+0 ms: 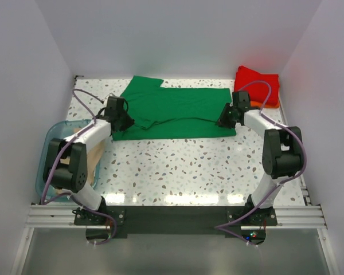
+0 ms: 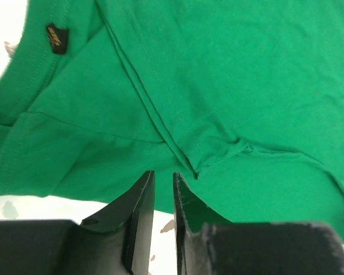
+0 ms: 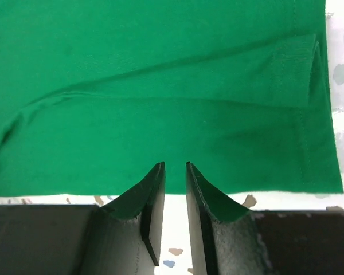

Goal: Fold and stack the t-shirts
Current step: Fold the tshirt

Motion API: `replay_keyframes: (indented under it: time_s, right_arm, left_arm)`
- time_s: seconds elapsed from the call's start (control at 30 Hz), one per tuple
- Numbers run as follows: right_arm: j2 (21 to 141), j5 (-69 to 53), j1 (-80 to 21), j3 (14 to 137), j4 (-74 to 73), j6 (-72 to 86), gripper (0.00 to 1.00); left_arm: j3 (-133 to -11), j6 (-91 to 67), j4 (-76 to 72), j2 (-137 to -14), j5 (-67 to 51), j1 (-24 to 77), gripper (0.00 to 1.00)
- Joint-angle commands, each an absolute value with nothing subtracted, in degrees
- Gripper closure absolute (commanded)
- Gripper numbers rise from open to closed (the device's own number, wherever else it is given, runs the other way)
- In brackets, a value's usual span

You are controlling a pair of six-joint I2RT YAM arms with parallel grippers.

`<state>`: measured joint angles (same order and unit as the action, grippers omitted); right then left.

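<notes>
A bright green t-shirt (image 1: 178,109) lies flat across the far half of the table, partly folded, with a sleeve sticking out at its far left. My left gripper (image 1: 126,122) hovers over its near-left edge. In the left wrist view the jaws (image 2: 164,175) stand a narrow gap apart with nothing between them, and the green cloth (image 2: 218,86) and its neck label (image 2: 56,38) lie beyond. My right gripper (image 1: 222,120) is at the shirt's right end. Its jaws (image 3: 175,165) are also slightly open and empty above the hem (image 3: 160,86). A folded red shirt (image 1: 257,83) rests on an orange one (image 1: 257,104).
A translucent teal bin (image 1: 46,154) sits at the left table edge beside the left arm, with beige cloth (image 1: 94,157) in it. White walls close in on three sides. The speckled tabletop (image 1: 183,166) stretches between the arms and the green shirt.
</notes>
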<state>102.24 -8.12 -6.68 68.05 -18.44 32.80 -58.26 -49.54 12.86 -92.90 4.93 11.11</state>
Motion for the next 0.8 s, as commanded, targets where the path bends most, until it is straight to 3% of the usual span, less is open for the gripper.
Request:
replay_keyframes:
  time_s: [0.0,0.43,0.63,0.77]
  right_arm:
    - [106.6,-5.9,-6.1,71.2,-18.3,31.7,0.76]
    - [117.9,-2.0,-5.3,88.4,-24.3,30.4,0.77]
    - [121.8,-1.5,-5.1,96.7,-27.3,29.4,0.75]
    - [119.5,-2.1,-5.3,95.0,-26.1,29.4,0.74]
  left_arm:
    - [-59.1,-50.4,8.4,-94.8,5.6,12.0,0.77]
    - [-65.0,-47.4,9.6,-100.5,5.0,12.0,0.78]
    - [-66.8,-46.1,9.6,-101.9,3.2,12.0,0.71]
    - [-66.2,-46.1,9.7,-101.6,3.5,12.0,0.65]
